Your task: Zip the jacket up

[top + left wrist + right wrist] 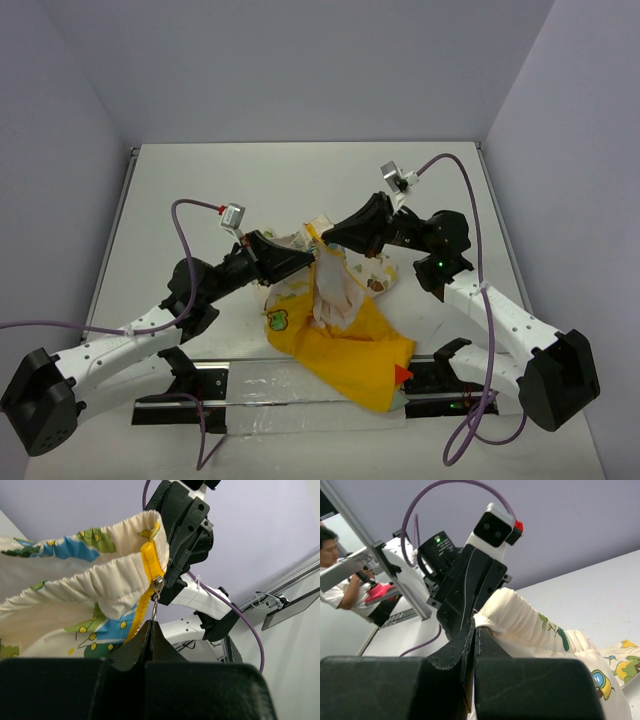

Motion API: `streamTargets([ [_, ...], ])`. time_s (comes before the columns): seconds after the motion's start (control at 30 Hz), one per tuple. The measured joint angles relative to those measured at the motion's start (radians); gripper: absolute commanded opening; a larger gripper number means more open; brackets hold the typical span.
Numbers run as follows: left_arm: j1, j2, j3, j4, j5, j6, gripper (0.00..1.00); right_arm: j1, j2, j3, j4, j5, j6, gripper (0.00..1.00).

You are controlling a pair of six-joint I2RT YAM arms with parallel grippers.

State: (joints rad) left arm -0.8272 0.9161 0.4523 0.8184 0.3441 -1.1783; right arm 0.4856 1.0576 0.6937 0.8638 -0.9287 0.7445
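The jacket (345, 345) lies mid-table, its yellow body spread toward the near edge with a green patch (279, 321) and a red tip (402, 374). Its cream cartoon-print collar end is lifted between both grippers. My left gripper (311, 262) is shut on the metal zipper pull (155, 607), which hangs from the slider on the yellow zipper tape (150, 562); the fingertips meet in the left wrist view (150, 623). My right gripper (326, 240) is shut on the cream gathered edge of the jacket (520, 617), with the tips pinching it in the right wrist view (476, 623).
A metal rail (250, 385) with a clear plastic sheet runs along the near table edge. White walls enclose the table on three sides. A person (340, 575) shows beyond the table in the right wrist view.
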Motion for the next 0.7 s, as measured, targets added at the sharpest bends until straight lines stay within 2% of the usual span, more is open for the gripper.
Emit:
streamTargets([
  [0.3, -0.055, 0.068, -0.057, -0.017, 0.030, -0.023, 0.00, 0.000, -0.001, 0.002, -0.012, 0.204, -0.036, 0.00],
  [0.6, -0.068, 0.091, -0.065, -0.024, 0.024, -0.033, 0.01, 0.000, -0.010, 0.023, -0.019, 0.241, -0.057, 0.00],
  [0.63, -0.068, 0.079, -0.065, -0.030, 0.019, -0.030, 0.02, 0.000, -0.014, 0.024, -0.021, 0.241, -0.060, 0.00],
  [0.7, -0.068, 0.045, -0.061, -0.051, 0.005, -0.019, 0.15, 0.000, -0.024, 0.024, -0.027, 0.241, -0.064, 0.00],
])
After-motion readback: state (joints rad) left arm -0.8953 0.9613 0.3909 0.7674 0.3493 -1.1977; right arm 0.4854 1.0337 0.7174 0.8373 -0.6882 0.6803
